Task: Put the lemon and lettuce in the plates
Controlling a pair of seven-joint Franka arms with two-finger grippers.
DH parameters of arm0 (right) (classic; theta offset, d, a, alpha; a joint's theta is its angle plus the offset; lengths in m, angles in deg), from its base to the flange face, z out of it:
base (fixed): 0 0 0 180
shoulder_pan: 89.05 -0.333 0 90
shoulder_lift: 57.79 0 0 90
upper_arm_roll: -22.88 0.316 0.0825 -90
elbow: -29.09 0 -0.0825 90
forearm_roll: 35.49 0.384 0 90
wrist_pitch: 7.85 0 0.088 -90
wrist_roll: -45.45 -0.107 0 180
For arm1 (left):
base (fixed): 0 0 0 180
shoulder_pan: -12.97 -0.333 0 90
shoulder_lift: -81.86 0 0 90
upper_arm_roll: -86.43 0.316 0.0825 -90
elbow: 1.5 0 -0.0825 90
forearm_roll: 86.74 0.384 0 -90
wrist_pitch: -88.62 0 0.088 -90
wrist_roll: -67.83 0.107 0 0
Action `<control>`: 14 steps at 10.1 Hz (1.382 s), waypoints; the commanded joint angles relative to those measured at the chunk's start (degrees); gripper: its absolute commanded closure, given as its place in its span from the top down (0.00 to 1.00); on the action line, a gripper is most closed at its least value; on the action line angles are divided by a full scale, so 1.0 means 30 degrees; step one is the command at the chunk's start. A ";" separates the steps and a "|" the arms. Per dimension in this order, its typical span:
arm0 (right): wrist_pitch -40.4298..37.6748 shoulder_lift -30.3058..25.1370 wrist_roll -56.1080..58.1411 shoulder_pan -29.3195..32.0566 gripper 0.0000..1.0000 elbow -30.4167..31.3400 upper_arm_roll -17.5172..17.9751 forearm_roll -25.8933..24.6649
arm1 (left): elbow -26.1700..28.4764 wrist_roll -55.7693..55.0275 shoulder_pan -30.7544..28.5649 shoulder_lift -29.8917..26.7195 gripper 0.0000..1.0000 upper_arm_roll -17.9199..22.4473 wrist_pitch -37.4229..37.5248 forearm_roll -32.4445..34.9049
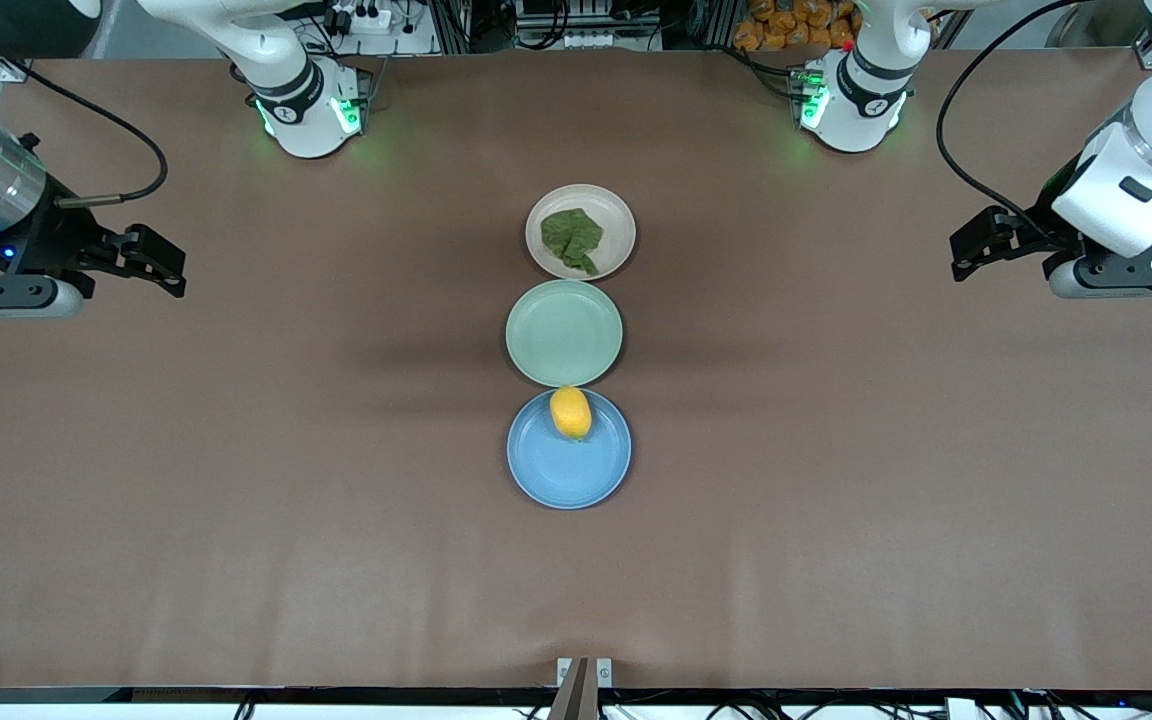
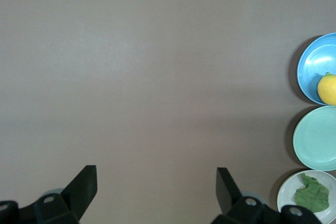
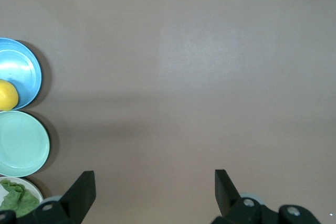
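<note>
— Pincers first: how do they stand?

— Left pincer (image 1: 971,257) hangs over bare counter (image 1: 236,480) at the left arm's end, fingers (image 2: 84,187) spread wide, gripping nothing. Right pincer (image 1: 164,268) is the same over the right arm's end: released, nothing between its fingers (image 3: 81,192). Both arms wait, well apart from the plates.

— And the lemon?

— The lemon (image 1: 570,412), a smooth oval yellow fruit, lies in the blue plate (image 1: 568,470), against the rim nearest the mint-green plate (image 1: 564,333).

— The lettuce?

— The lettuce (image 1: 572,238), a dark green, wrinkled, ragged-edged leaf, lies flat in the beige-pink plate (image 1: 616,225).

— How are the plates set?

— Three round, shallow, rimmed plates in a line, rims touching or nearly so: blue nearest the front camera, mint-green between, beige-pink farthest. The counter is a matte brown sheet.
</note>
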 commanded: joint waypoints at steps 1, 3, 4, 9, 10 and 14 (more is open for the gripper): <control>-0.0155 -0.0393 0.0368 0.0153 1.00 0.0114 0.0067 -0.0136 | 0.0124 0.0370 -0.0149 -0.0096 1.00 -0.0148 -0.0136 -0.0427; -0.0126 -0.0393 0.0339 0.0123 1.00 0.0114 0.0097 -0.0077 | 0.0124 0.0370 -0.0120 -0.0096 1.00 -0.0206 -0.0136 -0.0427; -0.0155 -0.0393 0.0339 0.0152 1.00 0.0114 0.0068 -0.0077 | 0.0124 0.0370 -0.0149 -0.0096 1.00 -0.0207 -0.0136 -0.0427; 0.0020 -0.0452 0.0368 0.0677 1.00 0.0114 0.0067 0.0040 | -0.0052 0.0516 -0.0119 -0.0038 1.00 -0.0177 -0.0136 -0.0105; 0.0021 -0.0451 0.0339 0.0738 1.00 0.0114 0.0067 0.0040 | -0.0081 0.0516 -0.0090 -0.0009 1.00 -0.0177 -0.0136 -0.0105; -0.0039 -0.0422 0.0310 0.1351 1.00 0.0114 0.0067 0.0099 | -0.0140 0.0545 -0.0119 0.0050 1.00 -0.0177 -0.0136 -0.0105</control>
